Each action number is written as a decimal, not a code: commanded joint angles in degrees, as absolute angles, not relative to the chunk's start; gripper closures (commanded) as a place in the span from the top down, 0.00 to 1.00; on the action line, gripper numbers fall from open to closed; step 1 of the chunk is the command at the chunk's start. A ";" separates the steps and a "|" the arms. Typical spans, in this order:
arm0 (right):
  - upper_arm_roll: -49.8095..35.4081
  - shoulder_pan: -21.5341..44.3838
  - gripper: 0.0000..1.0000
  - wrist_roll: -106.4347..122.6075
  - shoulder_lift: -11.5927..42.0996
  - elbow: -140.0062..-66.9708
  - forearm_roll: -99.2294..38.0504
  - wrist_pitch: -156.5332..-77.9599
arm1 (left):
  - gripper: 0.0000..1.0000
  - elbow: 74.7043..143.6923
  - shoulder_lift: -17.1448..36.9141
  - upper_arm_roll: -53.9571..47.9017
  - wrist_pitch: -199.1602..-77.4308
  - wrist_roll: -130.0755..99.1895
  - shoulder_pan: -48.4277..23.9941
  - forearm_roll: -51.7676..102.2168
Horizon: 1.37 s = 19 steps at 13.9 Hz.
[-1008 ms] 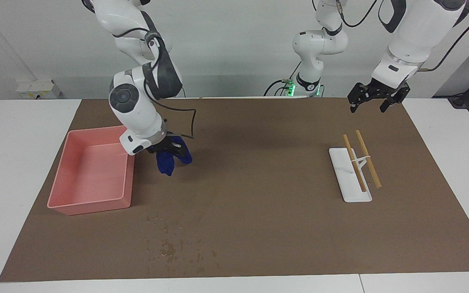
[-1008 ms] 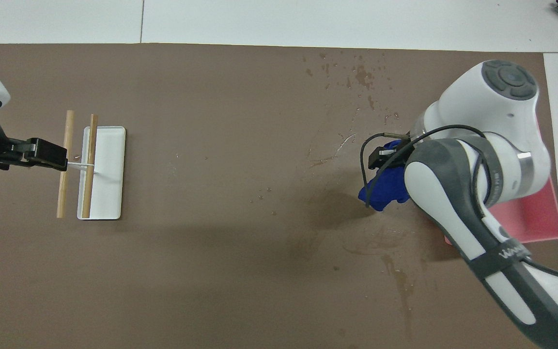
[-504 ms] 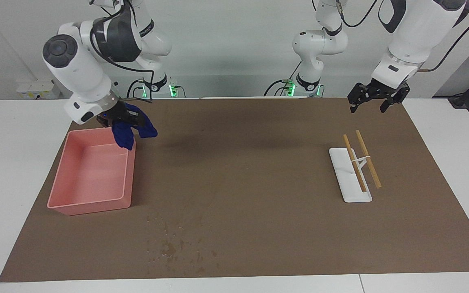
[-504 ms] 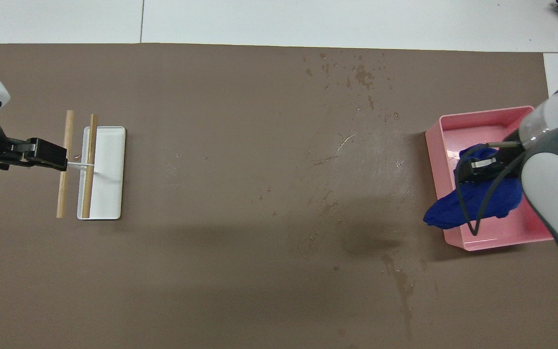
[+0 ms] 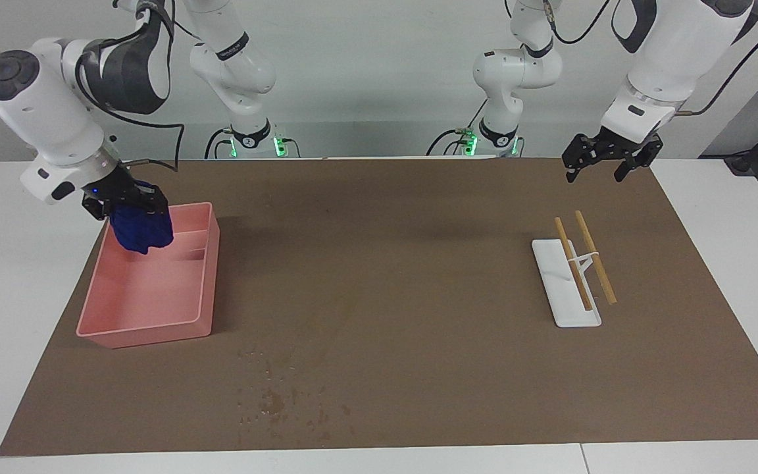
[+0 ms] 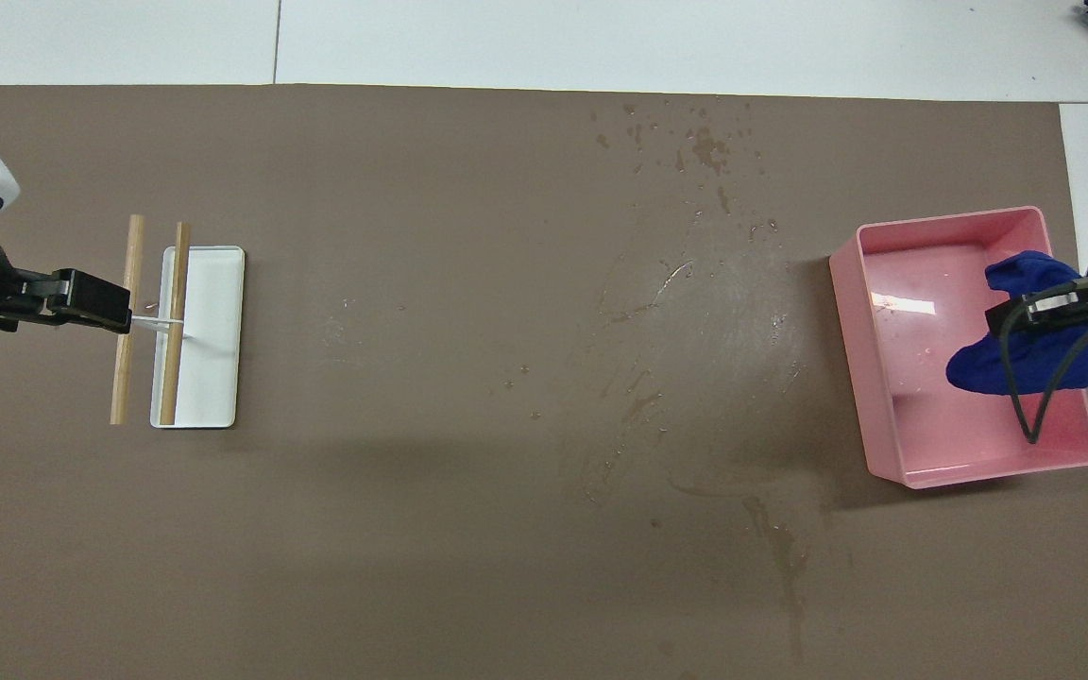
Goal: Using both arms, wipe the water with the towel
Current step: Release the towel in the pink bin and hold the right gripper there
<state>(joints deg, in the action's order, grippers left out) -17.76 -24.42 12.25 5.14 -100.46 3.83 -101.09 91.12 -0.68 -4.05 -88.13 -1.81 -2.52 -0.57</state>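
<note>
While right hand (image 5: 126, 203) pinches towel (image 5: 142, 229) over pink tray (image 5: 149, 322), left hand (image 5: 606, 158) spread, waiting above mat nr white rack (image 5: 566, 293).

Our right arm comes in from its base and bends down sharply at the wrist, so the right gripper (image 5: 126, 201) (image 6: 1054, 304) hangs at about nine o'clock in the facing view, fingers pointing down and clamped on the towel (image 5: 141, 228) (image 6: 1026, 354). Our left arm waits, wrist tilted downward, with the left gripper (image 5: 606, 166) (image 6: 91, 300) raised at about two o'clock in the facing view, its two fingers spread apart and holding nothing.
</note>
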 commanded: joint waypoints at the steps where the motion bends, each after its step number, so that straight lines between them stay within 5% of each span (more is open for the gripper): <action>1: -18.72 -25.84 0.00 13.18 4.39 -106.60 4.92 -108.00 | 1.00 91.76 -1.32 -3.87 -88.59 -1.41 -2.37 0.09; 2: -18.72 -25.93 0.11 13.18 4.39 -107.31 4.92 -109.06 | 1.00 91.76 -1.32 -3.87 -88.59 -1.41 -2.37 0.09; 5: -18.72 -27.15 0.89 17.55 4.39 -107.40 4.92 -110.73 | 1.00 91.76 -1.32 -3.87 -88.59 -1.41 -2.37 0.09; 6: -18.72 -27.77 1.00 19.06 4.66 -107.40 4.92 -111.70 | 1.00 91.76 -1.32 -3.87 -88.59 -1.41 -2.37 0.09; 13: -19.24 -27.25 1.00 18.72 5.19 -102.50 4.75 -112.16 | 1.00 91.67 -1.32 -3.87 -88.59 -1.41 -2.37 0.09; 19: -19.95 -18.21 1.00 2.84 1.86 -91.68 2.91 -93.11 | 1.00 91.76 -1.32 -3.87 -88.59 -1.41 -2.37 0.09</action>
<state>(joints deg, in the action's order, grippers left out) -19.33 -19.65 6.95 3.44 -93.69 3.70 -97.61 91.11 -0.68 -4.05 -88.13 -1.81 -2.52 -0.57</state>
